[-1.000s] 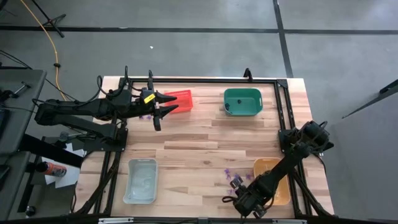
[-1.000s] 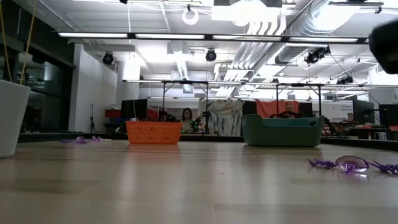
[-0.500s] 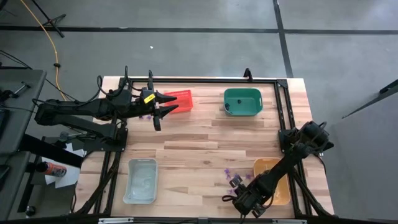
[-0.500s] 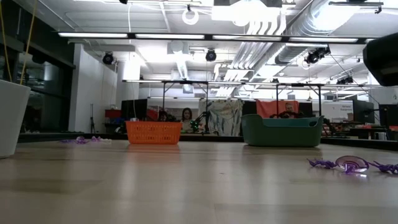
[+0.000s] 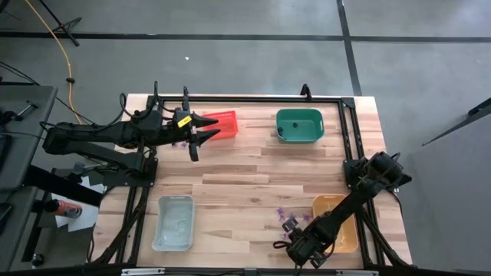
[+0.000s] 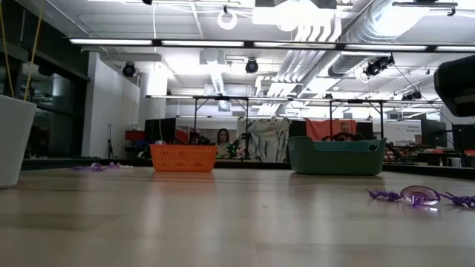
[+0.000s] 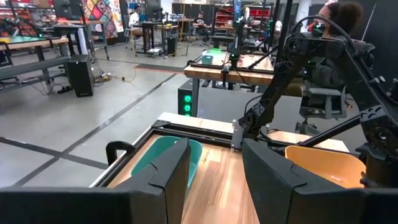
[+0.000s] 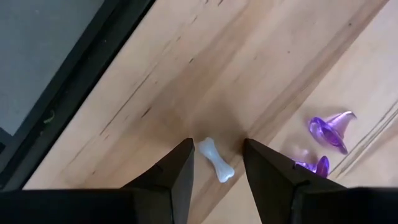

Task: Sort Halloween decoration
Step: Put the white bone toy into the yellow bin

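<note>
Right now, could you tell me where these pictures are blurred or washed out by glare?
Low view: ceiling lights glare white, the near table is soft, and the purple trinkets look slightly fuzzy. Right wrist view: the white bone is sharp, while the near fingers blur.

The bench (image 5: 245, 180) is showing pale, smooth wood planks with a slight sheen. The purple trinkets (image 8: 329, 132) are looking like glossy translucent plastic; the small bone (image 8: 216, 160) is looking smooth, white.

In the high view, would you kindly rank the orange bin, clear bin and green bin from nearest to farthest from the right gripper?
From the right gripper:
1. Orange bin, just beside it, near the table's right edge.
2. Clear bin, across the near side, toward the left.
3. Green bin, at the far edge.
</note>
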`<state>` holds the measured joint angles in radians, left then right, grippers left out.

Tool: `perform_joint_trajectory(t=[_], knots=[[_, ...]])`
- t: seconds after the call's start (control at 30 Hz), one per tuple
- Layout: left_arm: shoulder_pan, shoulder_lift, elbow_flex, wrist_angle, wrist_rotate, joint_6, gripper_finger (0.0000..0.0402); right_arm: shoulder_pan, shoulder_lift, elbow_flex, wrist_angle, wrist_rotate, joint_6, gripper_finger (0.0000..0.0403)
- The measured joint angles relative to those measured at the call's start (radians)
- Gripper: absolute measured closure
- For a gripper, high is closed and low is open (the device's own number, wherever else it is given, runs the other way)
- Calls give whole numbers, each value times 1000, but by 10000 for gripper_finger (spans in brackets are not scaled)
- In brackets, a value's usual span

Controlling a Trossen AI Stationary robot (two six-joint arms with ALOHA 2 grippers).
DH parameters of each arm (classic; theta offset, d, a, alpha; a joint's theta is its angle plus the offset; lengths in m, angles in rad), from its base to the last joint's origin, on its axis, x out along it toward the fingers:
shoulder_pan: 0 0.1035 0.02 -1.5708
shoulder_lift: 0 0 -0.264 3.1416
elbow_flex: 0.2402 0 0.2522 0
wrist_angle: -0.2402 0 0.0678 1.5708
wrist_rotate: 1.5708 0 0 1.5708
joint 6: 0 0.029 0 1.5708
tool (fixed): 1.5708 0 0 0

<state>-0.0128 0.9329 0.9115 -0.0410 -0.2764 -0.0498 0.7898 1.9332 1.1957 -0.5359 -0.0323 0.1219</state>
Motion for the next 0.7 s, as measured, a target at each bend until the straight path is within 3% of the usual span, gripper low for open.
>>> perform_joint_trajectory(t=[0.2,0.7], knots=[[0,0,0,-9,0,0,265,0,6,2,-1,3,-11,276],[0,0,0,-19,0,0,265,-45,8,2,-4,-9,4,380]])
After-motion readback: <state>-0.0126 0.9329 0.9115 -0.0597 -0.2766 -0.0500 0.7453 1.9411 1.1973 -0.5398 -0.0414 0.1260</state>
